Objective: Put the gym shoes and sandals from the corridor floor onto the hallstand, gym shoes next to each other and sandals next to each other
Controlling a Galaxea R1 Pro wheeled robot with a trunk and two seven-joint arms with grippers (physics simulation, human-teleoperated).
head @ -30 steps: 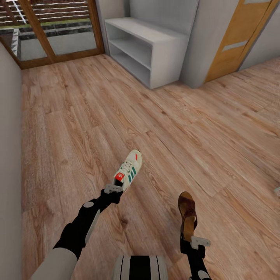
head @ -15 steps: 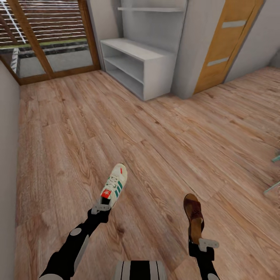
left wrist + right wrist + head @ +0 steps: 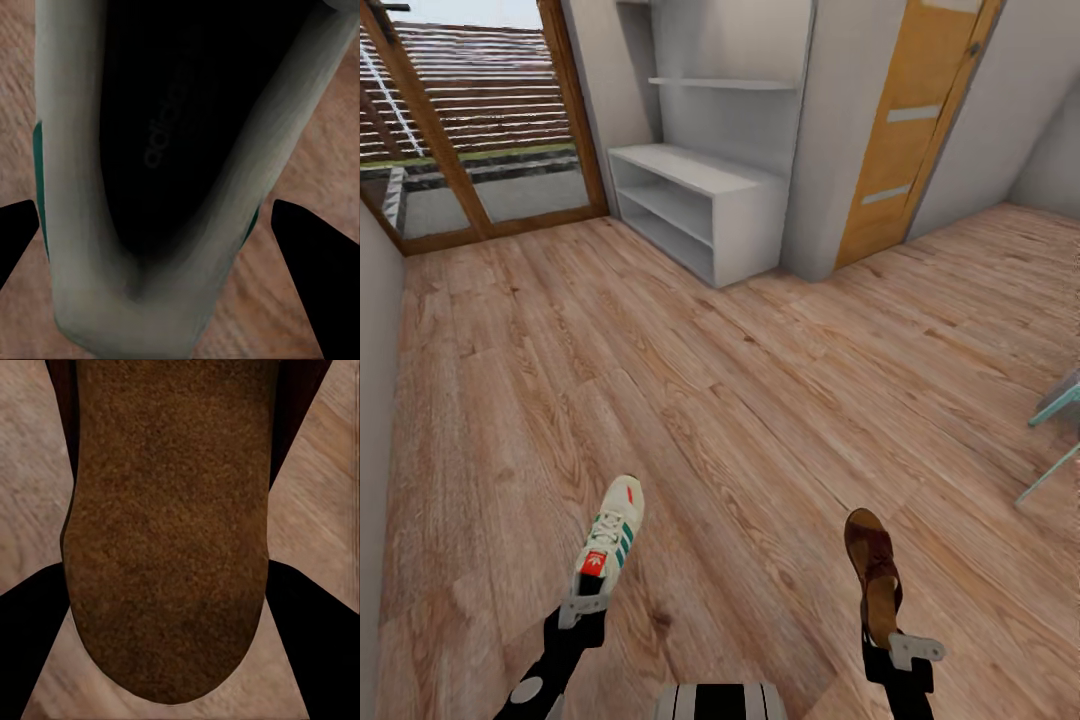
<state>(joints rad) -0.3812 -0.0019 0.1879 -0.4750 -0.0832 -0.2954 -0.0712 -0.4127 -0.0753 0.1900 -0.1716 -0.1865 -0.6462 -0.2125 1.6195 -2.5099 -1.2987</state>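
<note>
My left gripper is shut on the heel of a white gym shoe with green stripes, held above the corridor floor with its toe pointing forward. In the left wrist view the shoe's dark opening lies between the black fingers. My right gripper is shut on the heel of a brown sandal, also off the floor. Its suede footbed runs between the right fingers. The pale grey hallstand stands far ahead against the back wall, with a staggered shelf above it.
A wood-framed glass door is at the back left and an orange door at the back right. A plain wall runs along the left. Thin teal furniture legs show at the right edge. Wide open floor lies between me and the hallstand.
The whole head view has shifted: the hallstand now sits lower in the picture and its upper shelf shows. Both arms hang lower in the view, still holding the gym shoe and the sandal.
</note>
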